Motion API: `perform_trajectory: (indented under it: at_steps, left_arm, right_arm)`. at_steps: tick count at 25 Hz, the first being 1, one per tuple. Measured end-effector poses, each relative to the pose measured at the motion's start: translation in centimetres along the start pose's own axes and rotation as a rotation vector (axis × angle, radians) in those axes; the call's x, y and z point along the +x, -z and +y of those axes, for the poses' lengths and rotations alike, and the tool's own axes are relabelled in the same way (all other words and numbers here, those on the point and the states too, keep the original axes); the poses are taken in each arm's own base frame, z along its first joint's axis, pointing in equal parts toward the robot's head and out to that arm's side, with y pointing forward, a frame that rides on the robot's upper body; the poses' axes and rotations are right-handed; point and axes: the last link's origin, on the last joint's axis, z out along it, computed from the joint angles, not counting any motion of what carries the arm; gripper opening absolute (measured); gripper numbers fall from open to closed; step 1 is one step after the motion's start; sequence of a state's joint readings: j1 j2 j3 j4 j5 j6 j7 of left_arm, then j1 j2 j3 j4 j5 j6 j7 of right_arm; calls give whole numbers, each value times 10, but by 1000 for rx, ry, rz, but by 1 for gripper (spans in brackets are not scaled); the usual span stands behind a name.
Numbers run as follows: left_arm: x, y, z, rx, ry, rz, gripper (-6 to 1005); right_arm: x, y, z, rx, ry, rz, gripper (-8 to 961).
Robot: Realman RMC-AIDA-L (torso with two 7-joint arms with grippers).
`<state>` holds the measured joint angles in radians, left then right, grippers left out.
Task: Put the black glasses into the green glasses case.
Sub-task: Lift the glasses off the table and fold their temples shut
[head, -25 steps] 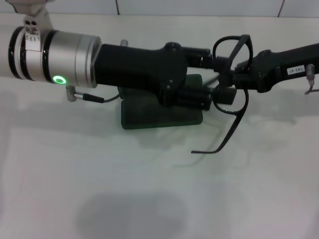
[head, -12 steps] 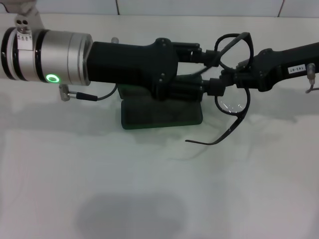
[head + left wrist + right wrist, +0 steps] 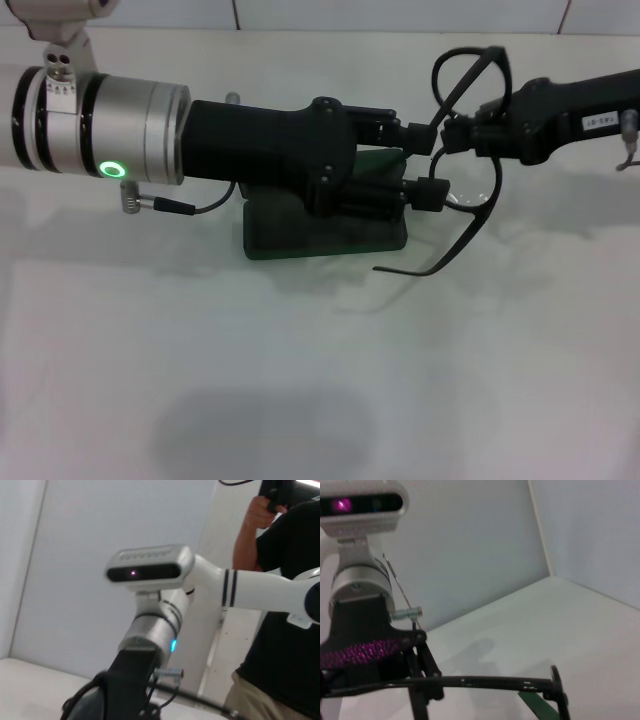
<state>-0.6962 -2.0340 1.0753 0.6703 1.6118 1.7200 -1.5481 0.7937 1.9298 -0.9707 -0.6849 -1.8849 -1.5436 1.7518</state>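
The black glasses hang in the air, held at the frame by my right gripper, which reaches in from the right and is shut on them. One lens loop sticks up above the gripper. One temple arm trails down toward the table and shows as a dark bar in the right wrist view. My left gripper stretches in from the left with its fingers apart, right beside the glasses. The green glasses case lies on the table under the left arm, mostly covered by it; a sliver of the case shows in the right wrist view.
The white table stretches toward me. A tiled wall runs along the back. The left wrist view shows my right arm with its wrist camera and a person in a black shirt standing close by.
The right gripper has carried the glasses slightly up and away, so the trailing temple tip has risen. The left arm shifted a little; its fingers stay apart.
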Motion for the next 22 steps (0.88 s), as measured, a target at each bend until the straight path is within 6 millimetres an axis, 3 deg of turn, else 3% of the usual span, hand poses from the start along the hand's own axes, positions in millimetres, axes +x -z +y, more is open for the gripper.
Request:
perform_trajectory:
  at_steps: [7,12,16,19,22]
  left_arm:
    - [-8,2,-7,54,8,-53,698]
    - [-8,17,-11,107,15,-20,698]
    - [-10,25,-12,142,20,-5,698]
    - [-18,23,-15,161,31,-49,698]
    - [-25,8,-16,153,36,-96,698]
  right_arm:
    - [-4,23,-1,15,6,-61,103]
    - [-8,48,-1,21,18,-95,103]
    - [-10,55,0,23,18,-128,103]
    - [-14,57,1,21,25,-176,103]
    - [-23,57,0,29,35,-245,103]
